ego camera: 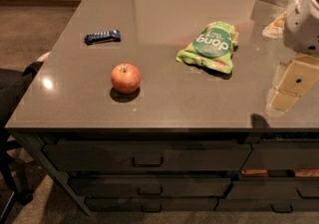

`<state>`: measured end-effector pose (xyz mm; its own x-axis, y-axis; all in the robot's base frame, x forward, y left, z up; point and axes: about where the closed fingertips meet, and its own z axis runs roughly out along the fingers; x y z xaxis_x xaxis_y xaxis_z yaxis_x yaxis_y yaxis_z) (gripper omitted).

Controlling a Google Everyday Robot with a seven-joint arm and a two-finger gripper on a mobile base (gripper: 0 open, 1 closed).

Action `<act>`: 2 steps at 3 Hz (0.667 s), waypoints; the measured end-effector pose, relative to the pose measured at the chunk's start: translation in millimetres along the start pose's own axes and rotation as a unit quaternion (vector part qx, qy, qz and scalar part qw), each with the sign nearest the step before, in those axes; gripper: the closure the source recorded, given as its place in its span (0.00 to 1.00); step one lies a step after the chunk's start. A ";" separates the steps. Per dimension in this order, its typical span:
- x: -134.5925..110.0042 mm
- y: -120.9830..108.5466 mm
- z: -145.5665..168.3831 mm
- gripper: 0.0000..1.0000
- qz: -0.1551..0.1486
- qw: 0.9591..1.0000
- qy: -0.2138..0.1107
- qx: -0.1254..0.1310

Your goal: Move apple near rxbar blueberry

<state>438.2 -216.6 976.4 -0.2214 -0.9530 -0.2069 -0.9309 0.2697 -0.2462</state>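
Drawers (147, 156) are seen below a grey counter (164, 111), on which the apple (125, 77) is set upright near the front left. A dark blue snack bar (102, 36) is laid behind it, apart from it, and a green snack bag (209, 46) farther right. The gripper (291, 86) is held over the counter's right side, well apart from the apple; it is open.

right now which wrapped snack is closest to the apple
The flat dark blue rxbar blueberry, behind the apple; the green bag lies nearer the claw at right.
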 end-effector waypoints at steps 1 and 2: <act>-2.8 -1.0 0.3 0.00 0.001 1.000 -0.007 0.001; -14.2 -4.6 1.5 0.00 0.004 0.999 -0.033 0.005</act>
<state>446.0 -204.1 979.0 -0.2087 -0.9398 -0.2705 -0.9265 0.2786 -0.2531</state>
